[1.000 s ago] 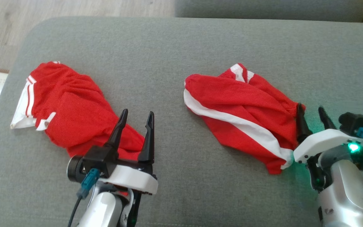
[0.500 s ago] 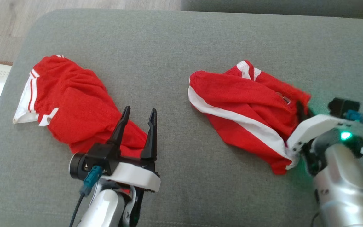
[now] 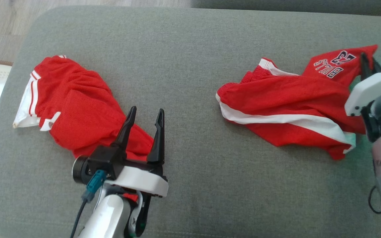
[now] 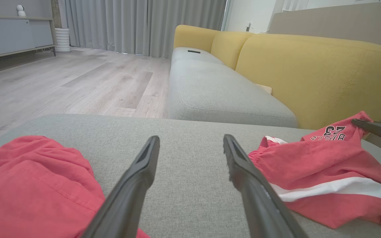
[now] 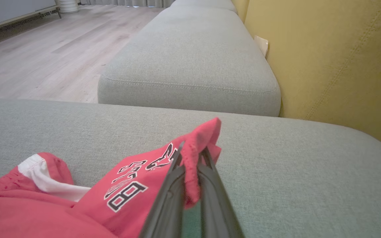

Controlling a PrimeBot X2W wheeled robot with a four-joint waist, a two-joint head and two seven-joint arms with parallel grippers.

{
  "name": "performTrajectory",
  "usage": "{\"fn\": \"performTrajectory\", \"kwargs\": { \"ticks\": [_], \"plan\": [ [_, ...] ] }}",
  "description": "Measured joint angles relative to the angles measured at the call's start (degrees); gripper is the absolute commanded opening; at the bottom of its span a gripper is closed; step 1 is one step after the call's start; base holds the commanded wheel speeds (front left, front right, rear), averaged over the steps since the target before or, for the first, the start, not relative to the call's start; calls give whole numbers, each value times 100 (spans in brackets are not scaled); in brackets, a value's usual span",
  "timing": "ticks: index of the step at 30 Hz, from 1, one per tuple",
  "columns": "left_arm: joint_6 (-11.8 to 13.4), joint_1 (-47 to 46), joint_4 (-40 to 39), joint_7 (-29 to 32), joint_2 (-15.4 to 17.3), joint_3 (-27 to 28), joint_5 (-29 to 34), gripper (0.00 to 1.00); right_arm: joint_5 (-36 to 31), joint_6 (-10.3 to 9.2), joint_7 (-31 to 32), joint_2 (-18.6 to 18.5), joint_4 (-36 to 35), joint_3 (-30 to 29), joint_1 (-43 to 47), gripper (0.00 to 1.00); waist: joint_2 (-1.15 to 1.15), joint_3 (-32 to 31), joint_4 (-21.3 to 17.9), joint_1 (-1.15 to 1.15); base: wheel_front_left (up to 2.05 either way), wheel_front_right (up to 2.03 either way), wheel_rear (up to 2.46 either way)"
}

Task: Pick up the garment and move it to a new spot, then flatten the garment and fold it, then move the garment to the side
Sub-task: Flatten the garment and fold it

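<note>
Now the right hand [image 3: 365, 63] is clenched on a corner of the red garment [image 3: 286, 99], the cloth pinched between its two dark fingers [image 5: 177, 185] just beside the black-and-white printed lettering and number. That corner is drawn up towards the far right of the grey cushion [image 3: 190, 49], while the rest of the garment lies spread on the cushion's right half, a white stripe [image 3: 289, 119] running along its near side. The left hand [image 3: 146, 113] is released, its fingers standing well apart and grasping nothing, above the near edge of a second red garment [image 3: 74, 112], which lies crumpled on the cushion's left half, well apart from the first. Beyond the cushion, the left wrist view shows a yellow sofa back [image 4: 309, 66].
</note>
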Motion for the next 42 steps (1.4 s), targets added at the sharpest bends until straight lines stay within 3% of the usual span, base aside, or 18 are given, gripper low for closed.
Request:
{"fn": "performTrajectory", "kwargs": {
  "ticks": [2,3,11,18,24,28,34,42],
  "plan": [
    [0,0,0,0,0,2,0,100,-76,0,-110,-19,89,126,-44,0,0,-5,-3,0,0,0,0],
    [0,0,1,0,0,5,0,100,-196,0,-209,-52,108,158,-44,100,0,-11,-9,0,0,0,0],
    [-29,3,23,0,0,108,16,100,-402,1,-928,78,107,-288,38,100,0,-176,-203,0,0,0,0],
    [-87,7,66,0,0,221,75,100,-94,1,-1377,791,-715,-523,1064,100,0,-319,-502,0,0,0,0],
    [-196,11,157,0,-1,355,121,100,609,0,-1507,1028,-1789,-622,2388,100,0,-422,-809,0,0,0,0],
    [-260,8,316,0,-1,368,121,100,1645,1,-1532,1065,-2113,-163,3052,100,0,-423,-968,0,0,0,0],
    [-307,-2,408,0,-3,359,121,100,2079,0,-1564,1107,-2226,144,3309,100,0,-338,-1095,0,0,0,0],
    [-305,-69,405,0,-3,220,116,100,1941,0,-1281,1105,-1840,32,2959,100,0,-225,-993,0,0,0,0]
  ]
}}
